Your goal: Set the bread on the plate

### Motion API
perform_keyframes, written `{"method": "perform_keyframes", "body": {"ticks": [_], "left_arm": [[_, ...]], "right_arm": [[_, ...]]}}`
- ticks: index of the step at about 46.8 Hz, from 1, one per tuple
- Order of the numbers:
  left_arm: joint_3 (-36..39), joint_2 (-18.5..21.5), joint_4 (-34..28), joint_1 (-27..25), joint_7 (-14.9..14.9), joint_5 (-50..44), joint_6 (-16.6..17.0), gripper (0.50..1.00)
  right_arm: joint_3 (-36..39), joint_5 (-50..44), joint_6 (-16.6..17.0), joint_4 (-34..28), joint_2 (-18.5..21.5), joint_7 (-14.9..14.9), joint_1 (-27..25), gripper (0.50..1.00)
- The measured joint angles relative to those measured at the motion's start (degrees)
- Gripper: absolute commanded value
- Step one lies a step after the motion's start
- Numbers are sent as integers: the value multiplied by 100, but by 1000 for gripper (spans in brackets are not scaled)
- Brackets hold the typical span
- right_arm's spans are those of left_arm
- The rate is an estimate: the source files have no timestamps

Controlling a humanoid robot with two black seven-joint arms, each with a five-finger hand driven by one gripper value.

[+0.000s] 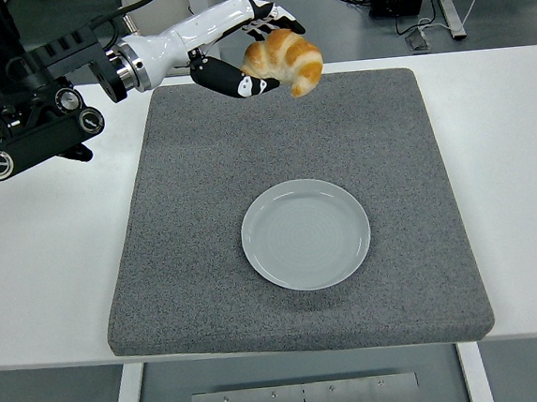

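Note:
My left hand [253,50] is shut on the bread, a golden-brown croissant [286,59], and holds it in the air over the far edge of the grey mat [185,218]. The croissant sticks out to the right of the fingers. A round pale blue-grey plate [306,233] lies on the middle of the mat, well below and slightly right of the hand. The plate holds nothing. My right arm is out of view.
The mat lies on a white table [48,258]. My left arm [46,126] reaches in from the left edge over the table's far left part. Floor with cables and table legs shows beyond the far edge.

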Motion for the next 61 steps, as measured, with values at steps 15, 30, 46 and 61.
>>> {"method": "perform_keyframes", "body": {"ticks": [15, 30, 46, 61], "left_arm": [[4, -561, -4, 27, 8, 86, 9, 702], [78, -627, -125, 99, -113, 228, -7, 707], [403, -547, -293, 321, -388, 496, -9, 714], [438, -535, -292, 807, -390, 1009, 5, 716]], "right_arm": [[-1, -5, 0, 0, 0, 0, 0, 1000], [1, 2, 0, 0, 0, 0, -1, 1000], [1, -1, 0, 0, 0, 0, 1, 1000], [-1, -5, 0, 0, 0, 0, -2, 1000]]}}
